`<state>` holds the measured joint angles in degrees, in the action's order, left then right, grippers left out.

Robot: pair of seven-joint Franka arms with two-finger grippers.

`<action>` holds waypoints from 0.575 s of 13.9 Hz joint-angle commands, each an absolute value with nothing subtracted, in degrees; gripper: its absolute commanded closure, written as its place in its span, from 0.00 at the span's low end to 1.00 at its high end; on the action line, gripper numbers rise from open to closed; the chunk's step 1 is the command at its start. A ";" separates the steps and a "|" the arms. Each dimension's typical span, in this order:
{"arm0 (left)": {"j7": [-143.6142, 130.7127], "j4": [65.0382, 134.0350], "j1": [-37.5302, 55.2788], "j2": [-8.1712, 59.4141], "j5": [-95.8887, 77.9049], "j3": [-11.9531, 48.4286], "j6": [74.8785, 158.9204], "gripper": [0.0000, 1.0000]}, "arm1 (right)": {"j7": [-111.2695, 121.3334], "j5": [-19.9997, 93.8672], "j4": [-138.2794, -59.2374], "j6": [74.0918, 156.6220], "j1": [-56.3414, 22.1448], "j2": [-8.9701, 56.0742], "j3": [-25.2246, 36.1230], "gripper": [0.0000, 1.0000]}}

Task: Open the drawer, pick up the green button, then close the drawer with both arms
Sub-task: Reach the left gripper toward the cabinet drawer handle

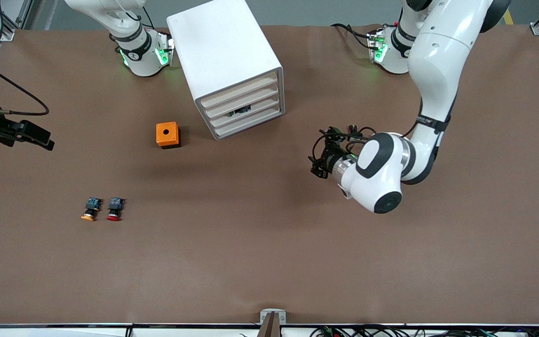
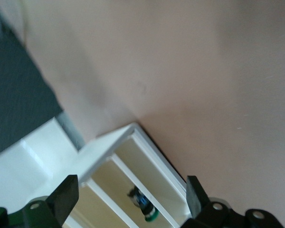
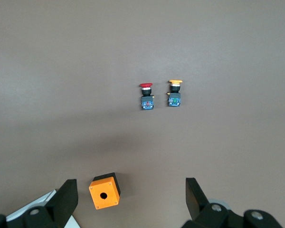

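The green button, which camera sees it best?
The left wrist view: the green button lies inside the cabinet, its green cap showing. The front view shows only a dark speck there. The right wrist view misses it.

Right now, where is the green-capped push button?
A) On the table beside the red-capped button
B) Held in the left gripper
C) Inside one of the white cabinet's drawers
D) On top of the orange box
C: the left wrist view shows the green-capped button lying inside a drawer of the white cabinet.
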<state>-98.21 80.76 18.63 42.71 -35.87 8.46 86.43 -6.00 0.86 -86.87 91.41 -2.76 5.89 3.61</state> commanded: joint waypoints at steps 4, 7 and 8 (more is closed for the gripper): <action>-114.06 78.84 18.11 51.32 -41.92 12.03 87.01 0.00 | -5.80 1.14 -86.57 94.56 -2.99 12.12 3.43 0.00; -120.30 78.84 18.19 53.25 -44.38 14.05 87.01 0.00 | -6.85 3.23 -86.57 95.27 -3.95 15.11 3.43 0.00; -122.67 78.84 18.37 54.31 -44.65 14.85 87.01 0.00 | -6.86 5.60 -86.57 95.27 -3.26 15.90 3.51 0.00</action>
<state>-118.09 80.24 18.53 52.45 -43.24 13.26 87.26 -6.14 2.62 -86.97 95.17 -3.37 14.67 3.37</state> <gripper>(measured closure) 0.000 0.000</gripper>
